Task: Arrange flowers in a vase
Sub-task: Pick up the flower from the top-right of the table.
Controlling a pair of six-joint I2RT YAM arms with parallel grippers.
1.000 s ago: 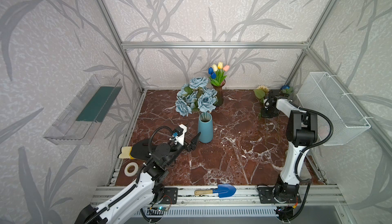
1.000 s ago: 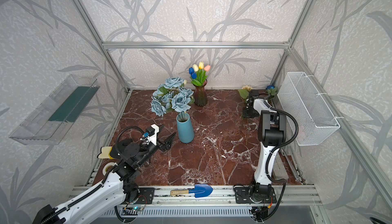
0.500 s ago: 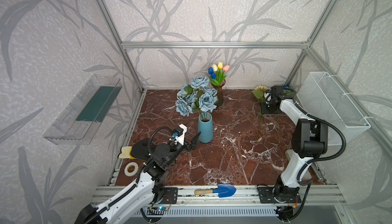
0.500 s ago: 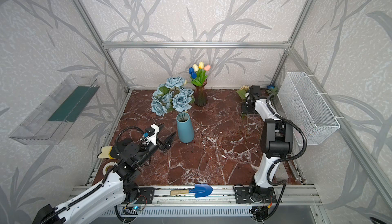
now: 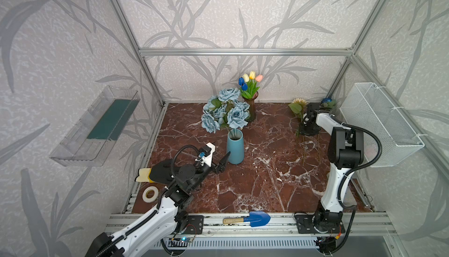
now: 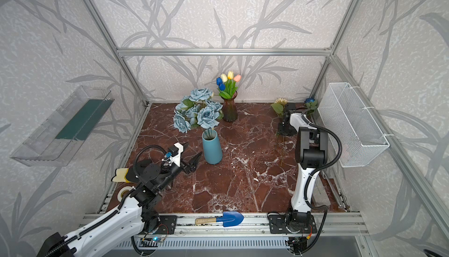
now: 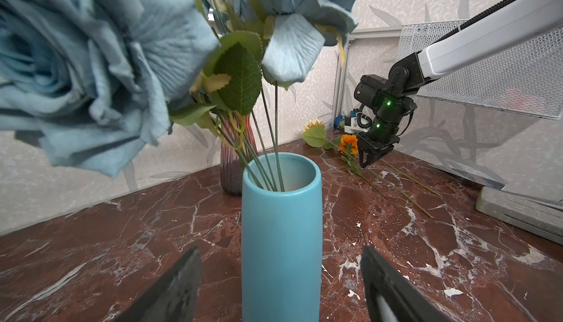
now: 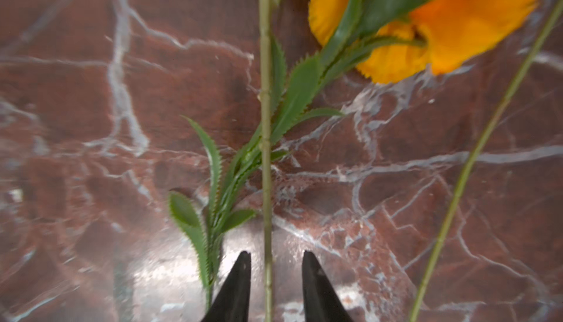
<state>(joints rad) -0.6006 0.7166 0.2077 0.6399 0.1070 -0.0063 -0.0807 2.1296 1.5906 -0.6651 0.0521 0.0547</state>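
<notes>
L gripper (image 7: 280, 249) observed wide open, empty, flanking blue vase (image 5: 235, 147); R gripper (image 8: 276, 252) observed slightly parted astride 1 stem (image 8: 264, 92), ungripped.

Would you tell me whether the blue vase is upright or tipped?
Upright: the blue vase stands on its base on the table, mouth up, rose stems inside.

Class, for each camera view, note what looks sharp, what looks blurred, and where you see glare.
Right wrist view: the orange marigold is out of focus, the middle stem fairly sharp, and a bright glare patch sits on the marble table. Left wrist view: the blue vase is sharp, the nearest dusty-blue rose soft. Both top views: evenly lit, sharp throughout.
</notes>
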